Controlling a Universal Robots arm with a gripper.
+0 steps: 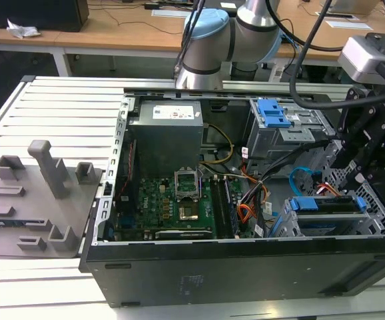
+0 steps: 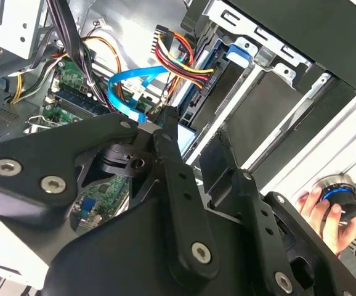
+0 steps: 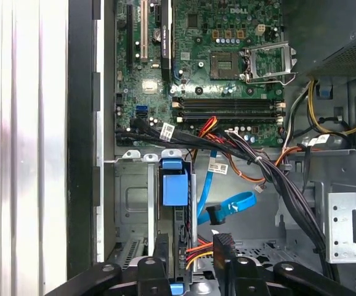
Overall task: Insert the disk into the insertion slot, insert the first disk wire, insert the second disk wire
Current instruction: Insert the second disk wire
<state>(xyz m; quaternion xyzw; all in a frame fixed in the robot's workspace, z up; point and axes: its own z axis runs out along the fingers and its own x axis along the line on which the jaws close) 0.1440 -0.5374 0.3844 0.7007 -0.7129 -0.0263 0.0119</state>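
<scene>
On a slatted metal table (image 1: 46, 113) the open computer case (image 1: 212, 267) lay on its side for reach from above, the disk (image 3: 175, 188) seated in the insertion slot (image 3: 132, 203), the second disk wire (image 3: 236, 203) curling loose beside it, and the gripper (image 3: 192, 240) poised over them, jaws apart and empty.

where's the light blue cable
The glossy light-blue looped cable curls inside the black case toward the exterior view's right, between the orange wire bundle and the blue-framed disk.
</scene>
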